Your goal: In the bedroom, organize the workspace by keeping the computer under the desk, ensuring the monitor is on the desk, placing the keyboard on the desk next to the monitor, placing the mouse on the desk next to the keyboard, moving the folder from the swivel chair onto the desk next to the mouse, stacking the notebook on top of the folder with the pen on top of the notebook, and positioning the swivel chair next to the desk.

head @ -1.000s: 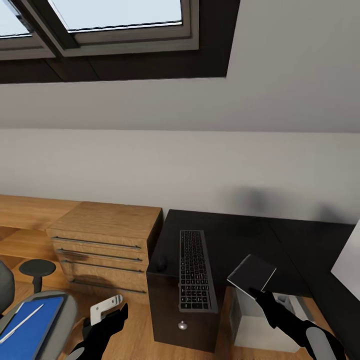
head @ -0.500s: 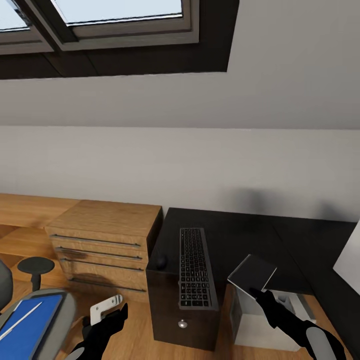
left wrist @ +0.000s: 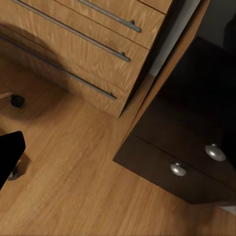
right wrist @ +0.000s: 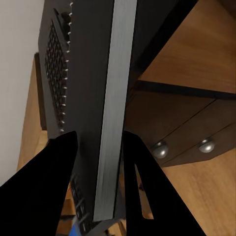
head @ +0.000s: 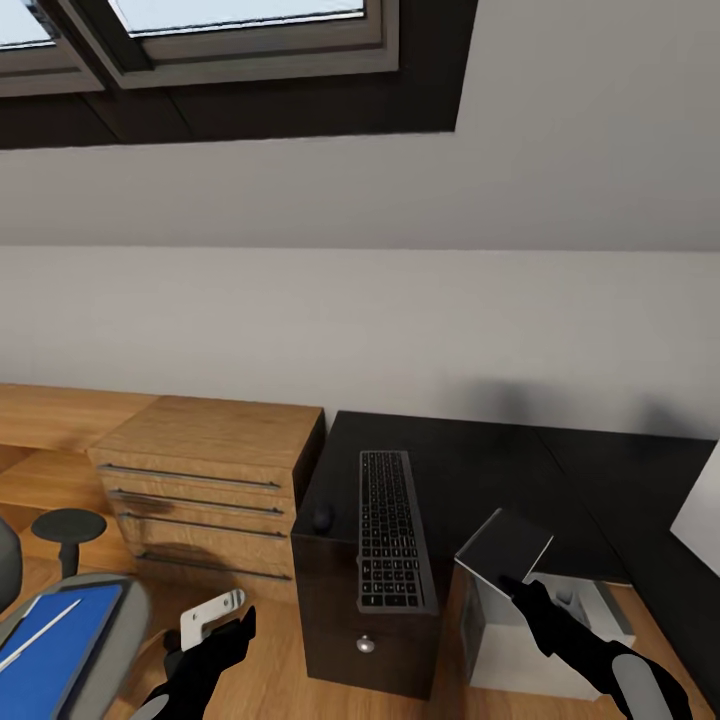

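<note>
While the right tool [right wrist: 96, 147] grips the notebook [right wrist: 110, 108], the keyboard [head: 392, 530] lies beyond.

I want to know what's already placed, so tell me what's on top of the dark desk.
On the dark desk lie the keyboard, lengthwise near its left end, and the small black mouse beside it. The right gripper holds a grey notebook, covering some desktop.

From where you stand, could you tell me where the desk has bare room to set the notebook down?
The dark desk is bare between the keyboard and the monitor's white edge, behind the held notebook. The left end is crowded: the mouse sits right beside the keyboard.
</note>
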`<state>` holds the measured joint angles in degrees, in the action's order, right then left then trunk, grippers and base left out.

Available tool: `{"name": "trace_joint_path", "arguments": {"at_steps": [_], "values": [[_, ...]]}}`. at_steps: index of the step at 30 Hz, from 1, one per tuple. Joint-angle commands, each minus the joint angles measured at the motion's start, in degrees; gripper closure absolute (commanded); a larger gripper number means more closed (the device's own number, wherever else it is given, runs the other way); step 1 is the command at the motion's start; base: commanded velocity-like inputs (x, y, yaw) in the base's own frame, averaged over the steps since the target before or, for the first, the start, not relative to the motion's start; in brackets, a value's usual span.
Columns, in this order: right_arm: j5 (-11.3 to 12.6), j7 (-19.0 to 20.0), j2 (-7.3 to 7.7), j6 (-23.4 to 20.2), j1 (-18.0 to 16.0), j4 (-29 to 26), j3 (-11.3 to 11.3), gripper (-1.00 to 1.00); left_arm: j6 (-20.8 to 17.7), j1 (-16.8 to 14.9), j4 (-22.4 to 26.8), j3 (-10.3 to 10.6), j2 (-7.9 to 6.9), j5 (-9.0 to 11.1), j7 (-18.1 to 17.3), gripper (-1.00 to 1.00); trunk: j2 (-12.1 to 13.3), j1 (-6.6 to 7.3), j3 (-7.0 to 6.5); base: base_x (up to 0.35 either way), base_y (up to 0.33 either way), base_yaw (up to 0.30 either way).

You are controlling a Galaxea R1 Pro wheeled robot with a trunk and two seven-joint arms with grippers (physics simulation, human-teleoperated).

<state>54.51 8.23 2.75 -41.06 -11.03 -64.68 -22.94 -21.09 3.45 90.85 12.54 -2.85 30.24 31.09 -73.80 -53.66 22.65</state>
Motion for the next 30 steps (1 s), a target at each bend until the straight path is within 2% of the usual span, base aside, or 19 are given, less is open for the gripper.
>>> {"name": "trace_joint_path", "arguments": {"at_steps": [1,5,10,25,30], "values": [[-0.11,0.29,-0.02,-0.33,-0.05,-0.01,-0.15,1.00,-0.09,-0.02,0.10,0.11,-0.05,0.43,0.46,-1.00,-0.45,-0.23,0.24,0.000,0.000,0.000],[-0.17,0.29,-0.02,-0.33,-0.06,0.02,-0.80,1.00,-0.09,-0.02,0.07,0.11,-0.05,0.43,0.46,-1.00,-2.06,-1.11,0.95,0.000,0.000,0.000],[-0.19,-0.07,0.02,-0.33,-0.05,0.01,-1.59,1.00,-0.12,-0.02,0.09,0.11,-0.05,0.43,0.43,-1.00,-2.06,-1.11,0.95,0.000,0.000,0.000],[-0.19,-0.24,0.06,-0.33,-0.05,-0.01,-1.74,1.00,-0.11,-0.02,0.03,0.11,-0.13,0.39,0.29,-1.00,-2.06,-1.11,0.95,0.000,0.000,0.000],[-0.19,-0.22,0.06,-0.33,-0.05,-0.01,-1.73,1.00,-0.09,-0.02,0.01,0.14,-0.14,0.42,0.07,-1.00,-2.06,-1.11,0.95,0.153,0.000,0.000]]}}
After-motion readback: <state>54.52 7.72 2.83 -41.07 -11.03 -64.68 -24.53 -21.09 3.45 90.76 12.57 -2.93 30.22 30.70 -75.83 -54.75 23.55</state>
